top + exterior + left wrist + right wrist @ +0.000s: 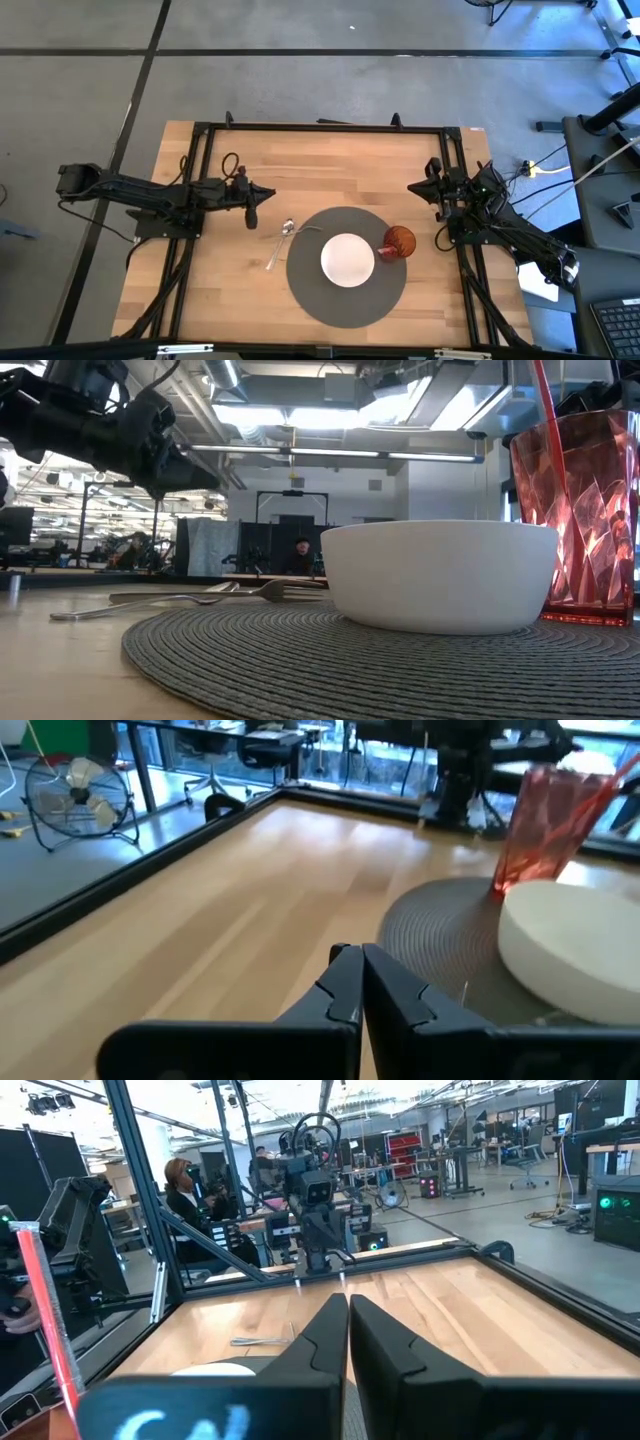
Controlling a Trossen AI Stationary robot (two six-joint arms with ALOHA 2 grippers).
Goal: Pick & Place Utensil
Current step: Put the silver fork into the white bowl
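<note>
From above, the left end effector (262, 192) hovers with fingers together and empty, near the spoon (281, 236) and fork (290, 234), which lie crossed on the surface (230, 290) just beside the round placemat (305, 285). The right end effector (418, 187) waits, also pinched together, at the far right side.

At table height, the utensils (170, 600) rest flat and overlapping — a descent onto the crossing would likely catch both or skid one away.

The left wrist view shows its fingers (345, 982) pressed together; unless they part first, they will only push a handle.

From the right wrist, the bowl (215, 1370) and red cup (45, 1315) sit close — a careless carry could knock the cup.
</note>
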